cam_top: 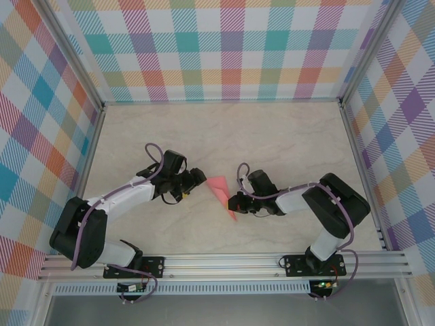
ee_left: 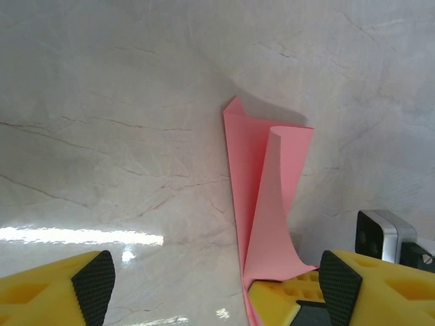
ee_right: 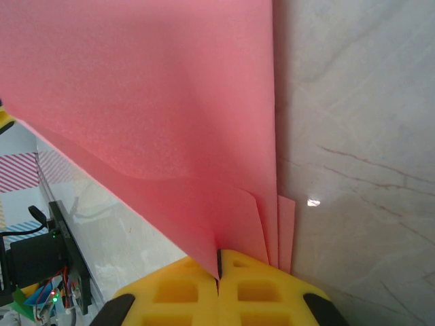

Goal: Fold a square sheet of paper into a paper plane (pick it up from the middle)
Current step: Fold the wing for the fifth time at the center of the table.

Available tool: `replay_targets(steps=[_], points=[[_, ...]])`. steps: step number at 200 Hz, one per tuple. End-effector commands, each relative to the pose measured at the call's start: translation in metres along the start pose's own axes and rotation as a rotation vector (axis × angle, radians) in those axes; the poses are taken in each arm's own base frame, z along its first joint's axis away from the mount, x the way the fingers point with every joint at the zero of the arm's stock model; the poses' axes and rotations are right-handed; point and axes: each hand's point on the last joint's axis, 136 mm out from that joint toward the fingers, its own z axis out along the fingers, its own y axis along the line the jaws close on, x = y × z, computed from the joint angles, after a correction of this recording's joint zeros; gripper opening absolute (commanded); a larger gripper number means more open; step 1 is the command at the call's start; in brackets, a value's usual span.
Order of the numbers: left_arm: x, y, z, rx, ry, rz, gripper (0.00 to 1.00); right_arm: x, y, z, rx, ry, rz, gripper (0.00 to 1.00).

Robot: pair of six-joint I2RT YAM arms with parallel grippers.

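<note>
1. The right gripper [cam_top: 234,202] lies closest to the near edge. Its yellow fingers [ee_right: 200,268] are pressed together on the paper plane [cam_top: 219,188], pinching its stacked folds.
2. The paper plane sits about mid-surface [cam_top: 292,136], a little towards the near edge. Its long axis runs diagonally, with the narrow end aimed at the near edge and slightly right, and the broad end towards the far-left corner.
3. The left gripper [cam_top: 198,178] is moving just left of the broad end, jaws spread wide. In its wrist view the pink sheet rises beside one finger [ee_left: 292,299]; whether they touch, I cannot tell.
</note>
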Motion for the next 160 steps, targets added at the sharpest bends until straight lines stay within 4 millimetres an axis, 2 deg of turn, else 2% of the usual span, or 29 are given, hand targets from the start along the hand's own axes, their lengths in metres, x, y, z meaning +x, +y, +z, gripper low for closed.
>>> replay_targets(steps=[1,18,44,76,115,160], points=[[0.007,-0.013,0.000,0.065,0.020,0.016,0.79,0.017,-0.027,0.007,0.082,0.055,0.081,0.04],[0.012,-0.024,0.003,0.111,0.038,0.038,0.76,0.020,-0.032,0.009,0.090,0.073,0.105,0.04],[0.021,-0.039,0.007,0.167,0.052,0.088,0.62,0.022,-0.032,0.013,0.081,0.089,0.149,0.04],[0.035,-0.046,0.015,0.225,0.064,0.137,0.47,0.022,-0.032,0.016,0.070,0.099,0.200,0.04],[0.059,-0.051,0.032,0.266,0.119,0.212,0.23,0.023,-0.035,0.016,0.072,0.112,0.254,0.04],[0.067,-0.057,0.042,0.304,0.131,0.262,0.22,0.024,-0.036,0.012,0.069,0.114,0.282,0.04]])
